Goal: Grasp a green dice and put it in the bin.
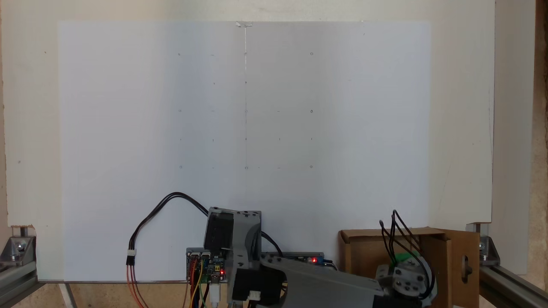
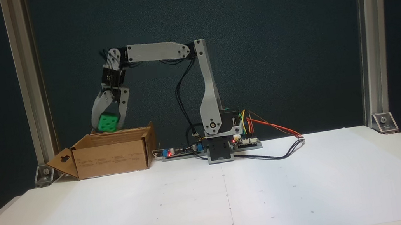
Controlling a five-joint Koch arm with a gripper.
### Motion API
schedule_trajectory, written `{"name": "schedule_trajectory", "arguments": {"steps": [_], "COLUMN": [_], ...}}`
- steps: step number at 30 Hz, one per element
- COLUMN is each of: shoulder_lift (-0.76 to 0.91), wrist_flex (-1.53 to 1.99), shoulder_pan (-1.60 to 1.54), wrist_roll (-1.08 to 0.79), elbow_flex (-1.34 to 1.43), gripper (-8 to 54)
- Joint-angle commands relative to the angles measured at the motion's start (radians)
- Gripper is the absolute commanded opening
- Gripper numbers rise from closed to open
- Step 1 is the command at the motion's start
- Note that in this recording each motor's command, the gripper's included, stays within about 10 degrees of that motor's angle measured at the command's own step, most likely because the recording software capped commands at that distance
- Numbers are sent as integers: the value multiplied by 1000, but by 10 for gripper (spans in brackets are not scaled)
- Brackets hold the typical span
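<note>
In a fixed view the green dice hangs just above the open top of the bin, a brown cardboard box at the table's back left. My gripper points down and is shut on the dice, one finger on each side. In a fixed view from above, the arm's wrist covers the bin at the lower right, and a sliver of the green dice shows under it. The bin's flap with the keyhole cut-out folds outward.
The arm's base with its circuit boards and coloured wires stands at the table's back middle. White paper marked with small dots covers the table. Aluminium posts rise at the back corners.
</note>
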Motion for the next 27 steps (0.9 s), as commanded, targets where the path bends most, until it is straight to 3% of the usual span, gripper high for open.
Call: {"name": "schedule_trajectory", "arguments": {"steps": [1, 20, 27], "shoulder_lift": [-6, -91, -91], "wrist_flex": [-25, 94, 101], "shoulder_pan": [52, 117, 80], "wrist_roll": [-114, -169, 136], "elbow_flex": [-84, 8, 6], "gripper": [118, 118, 118]}}
